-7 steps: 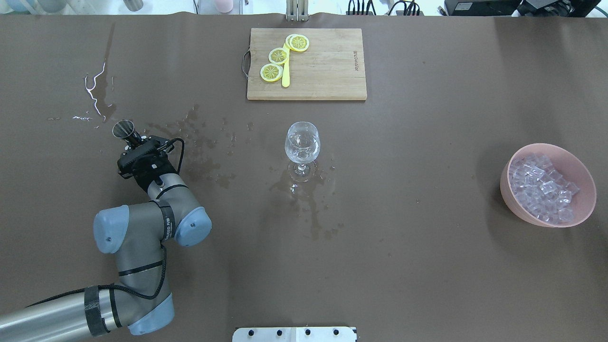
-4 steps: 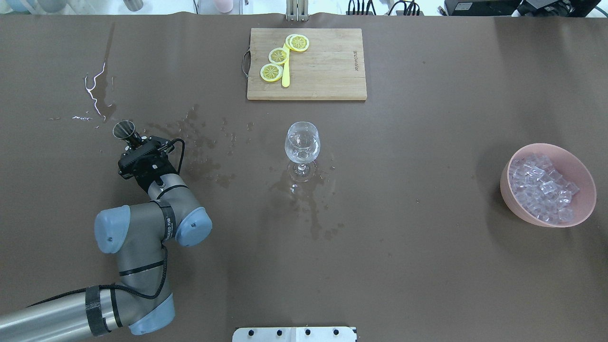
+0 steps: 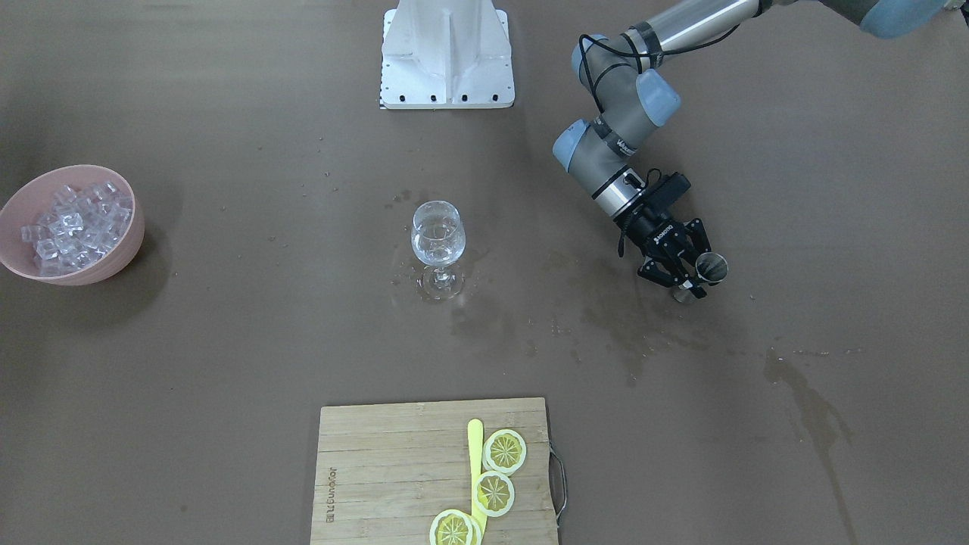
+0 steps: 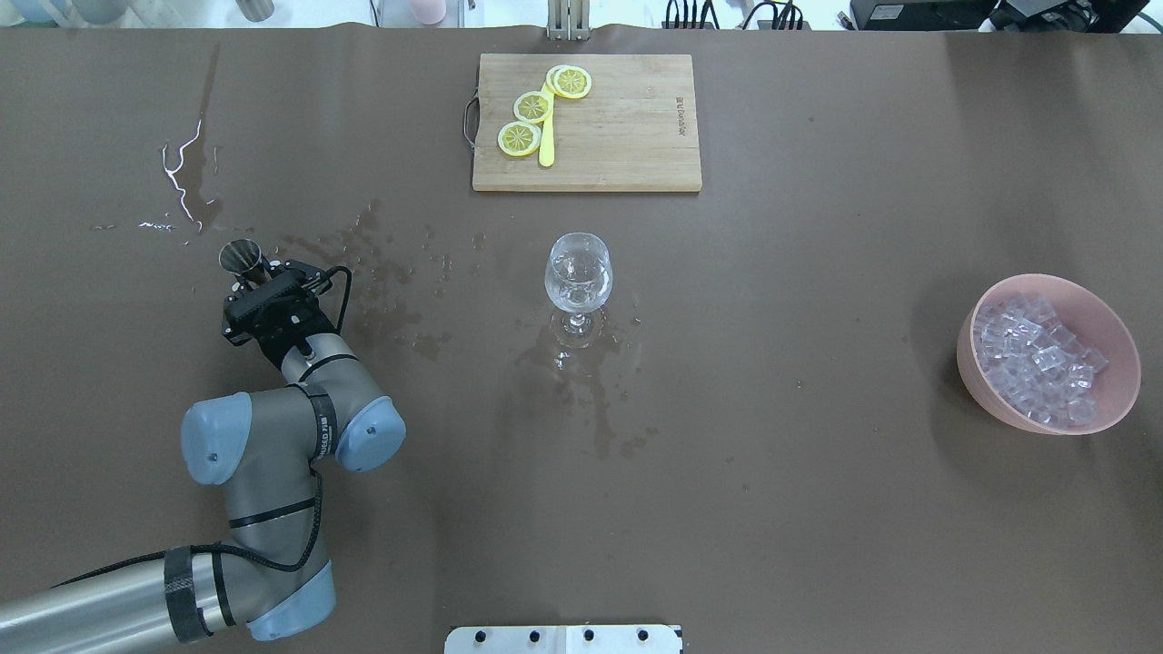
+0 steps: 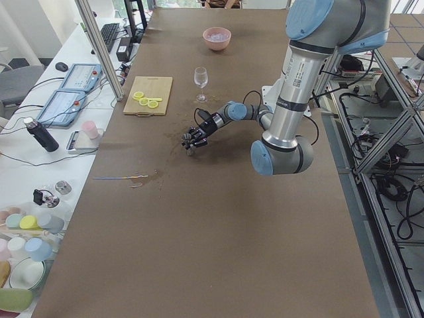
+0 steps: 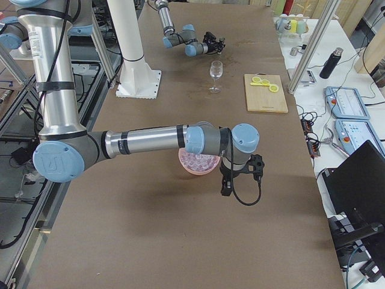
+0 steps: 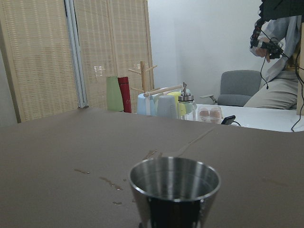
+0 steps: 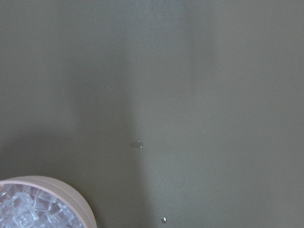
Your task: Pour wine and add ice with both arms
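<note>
My left gripper (image 4: 255, 272) is opening around a small steel measuring cup (image 4: 241, 256) at the table's left, letting it go upright on the wet brown table; the gripper also shows in the front view (image 3: 690, 274). In the left wrist view the cup (image 7: 175, 190) looks almost empty. The wine glass (image 4: 578, 272) stands at the table's middle; any clear wine in it is hard to see. The ice cubes (image 4: 1036, 359) fill a pink bowl (image 4: 977, 381) at the right. My right gripper (image 6: 227, 189) hangs beside that bowl; it is open.
A wooden cutting board (image 4: 627, 145) with lemon slices (image 4: 532, 107) and a yellow knife lies at the far middle. Wet patches (image 4: 382, 272) spread between cup and glass. The white pedestal base (image 3: 447, 57) is on the robot's side. The bowl's rim (image 8: 61, 192) shows in the right wrist view.
The steel cup in my left gripper has shifted slightly toward the robot in the overhead view, as if lowered. The glass and the bowl have not moved.
</note>
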Motion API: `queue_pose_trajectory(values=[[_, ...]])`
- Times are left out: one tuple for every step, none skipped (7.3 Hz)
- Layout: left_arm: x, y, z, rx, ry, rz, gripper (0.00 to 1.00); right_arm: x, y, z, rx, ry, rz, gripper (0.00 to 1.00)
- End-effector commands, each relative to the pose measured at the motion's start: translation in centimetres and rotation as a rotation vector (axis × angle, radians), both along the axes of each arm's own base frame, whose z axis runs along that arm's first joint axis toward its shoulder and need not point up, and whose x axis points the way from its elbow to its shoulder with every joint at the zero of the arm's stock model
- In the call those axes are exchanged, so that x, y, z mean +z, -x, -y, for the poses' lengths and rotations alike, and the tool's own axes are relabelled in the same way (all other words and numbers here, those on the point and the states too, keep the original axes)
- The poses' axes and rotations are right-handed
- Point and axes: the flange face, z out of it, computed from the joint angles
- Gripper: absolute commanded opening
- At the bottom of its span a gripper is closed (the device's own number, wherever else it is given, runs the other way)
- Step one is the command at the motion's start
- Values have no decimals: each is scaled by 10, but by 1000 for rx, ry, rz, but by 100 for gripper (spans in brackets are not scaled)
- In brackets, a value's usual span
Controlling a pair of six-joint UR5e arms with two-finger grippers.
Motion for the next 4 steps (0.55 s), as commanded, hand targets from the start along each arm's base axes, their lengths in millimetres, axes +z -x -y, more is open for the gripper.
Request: queue_pose_trajectory(values=[[-3,0,0,0,0,-4,47,0,0,-1,0,0,0,100],[0,0,0,6,6,10,96,-1,0,0,0,-1,0,100],[3,1,0,9,10,20,98,1,0,-1,0,2,0,100],[9,3,-1,10,14,35,98,0,0,0,0,0,3,100]])
